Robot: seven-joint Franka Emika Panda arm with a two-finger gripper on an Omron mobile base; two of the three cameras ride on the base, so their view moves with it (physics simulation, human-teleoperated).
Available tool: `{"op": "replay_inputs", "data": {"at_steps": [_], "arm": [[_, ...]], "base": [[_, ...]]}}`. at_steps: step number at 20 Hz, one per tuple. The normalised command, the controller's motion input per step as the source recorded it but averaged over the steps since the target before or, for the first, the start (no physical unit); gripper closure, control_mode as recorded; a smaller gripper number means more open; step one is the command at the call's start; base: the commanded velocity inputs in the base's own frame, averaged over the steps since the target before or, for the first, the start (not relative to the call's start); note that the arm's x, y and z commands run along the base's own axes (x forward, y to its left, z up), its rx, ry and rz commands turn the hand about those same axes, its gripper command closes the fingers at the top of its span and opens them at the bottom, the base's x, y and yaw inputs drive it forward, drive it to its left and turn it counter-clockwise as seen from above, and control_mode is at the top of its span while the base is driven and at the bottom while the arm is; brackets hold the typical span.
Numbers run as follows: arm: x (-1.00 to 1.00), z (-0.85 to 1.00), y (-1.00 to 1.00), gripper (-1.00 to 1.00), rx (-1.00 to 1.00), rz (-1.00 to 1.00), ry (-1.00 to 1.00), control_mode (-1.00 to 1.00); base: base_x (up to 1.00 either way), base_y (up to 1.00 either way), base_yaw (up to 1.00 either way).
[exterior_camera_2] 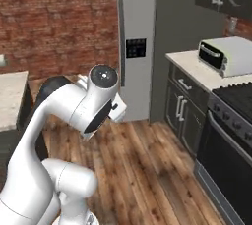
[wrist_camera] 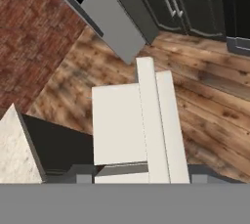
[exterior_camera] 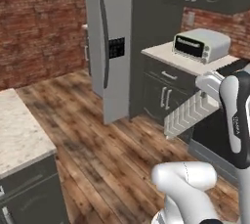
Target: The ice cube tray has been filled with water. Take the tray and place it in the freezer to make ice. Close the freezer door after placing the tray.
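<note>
- Island counter (exterior_camera: 19, 130) with a pale stone top is seen at far left of the left base view, over plank floor (exterior_camera: 112, 154).
- Freezer door (exterior_camera: 111, 47) is swung open, edge-on toward the camera; dark vertical handle (exterior_camera: 104, 42) and black dispenser panel (exterior_camera: 116, 48) are visible on it.
- Right of the door, dark lower cabinets (exterior_camera: 163, 93) carry a pale counter with a toaster oven (exterior_camera: 201, 44) on top.
- Ice cube tray (exterior_camera: 188, 114) is held up in the air at right, tilted on edge, cells facing the camera, just below and left of the wrist.
- Gripper (wrist_camera: 141, 176) is clamped with fingers wide apart on the near end of the tray; in the hand view the tray (wrist_camera: 141, 120) extends straight away from the fingertips, above the floor.
- Tray is well apart from the freezer, in front of the cabinets.
</note>
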Motion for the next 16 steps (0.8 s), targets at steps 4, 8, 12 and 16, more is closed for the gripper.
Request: {"op": "replay_inputs", "data": {"at_steps": [4,8,12,16], "arm": [[0.00,0.00,0.00,1.00,0.00,0.00,0.00,1.00],[0.00,0.00,0.00,1.00,0.00,0.00,0.00,1.00],[0.00,0.00,0.00,1.00,0.00,0.00,0.00,1.00],[0.00,0.00,0.00,1.00,0.00,0.00,0.00,1.00]], "base": [[0.65,0.38,0.65],[0.80,0.12,0.47],[0.67,0.00,0.32],[0.63,-0.05,0.16]]}}
